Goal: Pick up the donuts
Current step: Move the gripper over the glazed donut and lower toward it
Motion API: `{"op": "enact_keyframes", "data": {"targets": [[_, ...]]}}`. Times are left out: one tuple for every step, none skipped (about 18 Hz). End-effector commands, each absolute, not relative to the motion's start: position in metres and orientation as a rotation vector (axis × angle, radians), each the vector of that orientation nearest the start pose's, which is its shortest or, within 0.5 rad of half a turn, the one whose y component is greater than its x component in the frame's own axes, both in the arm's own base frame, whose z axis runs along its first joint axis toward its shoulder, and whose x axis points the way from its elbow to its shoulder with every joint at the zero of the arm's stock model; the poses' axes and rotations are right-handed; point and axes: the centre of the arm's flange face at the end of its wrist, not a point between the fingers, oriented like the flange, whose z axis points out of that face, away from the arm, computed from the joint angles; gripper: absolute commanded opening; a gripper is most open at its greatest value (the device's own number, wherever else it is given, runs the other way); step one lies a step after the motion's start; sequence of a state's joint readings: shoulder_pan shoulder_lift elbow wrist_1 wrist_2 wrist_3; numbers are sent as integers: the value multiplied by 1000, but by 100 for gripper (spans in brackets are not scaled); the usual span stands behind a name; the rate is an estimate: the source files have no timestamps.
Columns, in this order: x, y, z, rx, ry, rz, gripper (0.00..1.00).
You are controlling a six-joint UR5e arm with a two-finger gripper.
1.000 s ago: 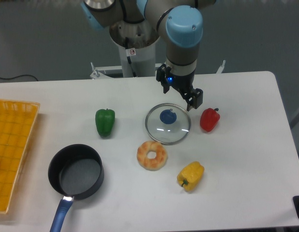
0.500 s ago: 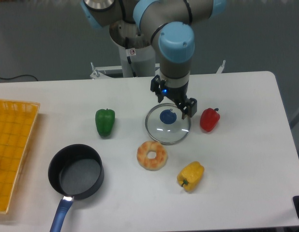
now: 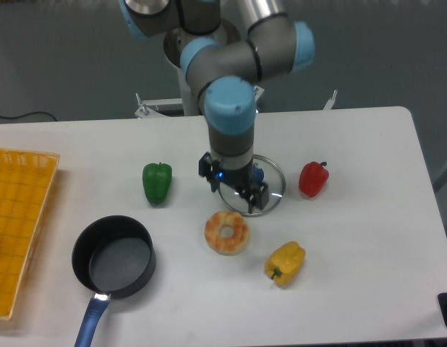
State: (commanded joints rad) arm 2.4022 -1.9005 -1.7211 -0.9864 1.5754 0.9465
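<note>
The donut is a tan-orange ring with pale glaze patches and a centre hole, lying flat on the white table. My gripper hangs well above and behind it, over the near-left rim of the round glass lid. The fingers are apart and hold nothing. The gripper is not touching the donut. The arm hides about the left half of the lid and part of its blue knob.
A green pepper stands left of the gripper, a red pepper to the right, a yellow pepper front right of the donut. A black pan with a blue handle sits front left. A yellow basket is at the left edge.
The arm has swung left and toward the front, from behind the lid near the red pepper to over the lid's near-left rim, well above and behind the donut. Nothing on the table has moved.
</note>
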Motion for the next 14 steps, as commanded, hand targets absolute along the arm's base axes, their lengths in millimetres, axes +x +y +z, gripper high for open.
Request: {"op": "enact_keyframes", "data": {"targets": [[-352,500,288,-3081,172,120,100],[-354,500,279,-3093,170,107,100],[-357,500,272,-3101,166,97,100],[-362,501,268,-3099,159,104,100],[-366,501,263,-3110,151,115,100],[-368,500,259,-3124,149,121,100],[-372,497,253,-3138,140,120,100],[-374,495,250,-3144,131,114,100],[-375,495,246,-3148,129,106,100],[-376,495,243,-3150,126,103,99],[-377,494,241,-3153,122,97,98],[-378,495,236,-3158,122,88,98],[-378,496,232,-3161,123,79,97],[-378,496,228,-3164,121,73,97]]}}
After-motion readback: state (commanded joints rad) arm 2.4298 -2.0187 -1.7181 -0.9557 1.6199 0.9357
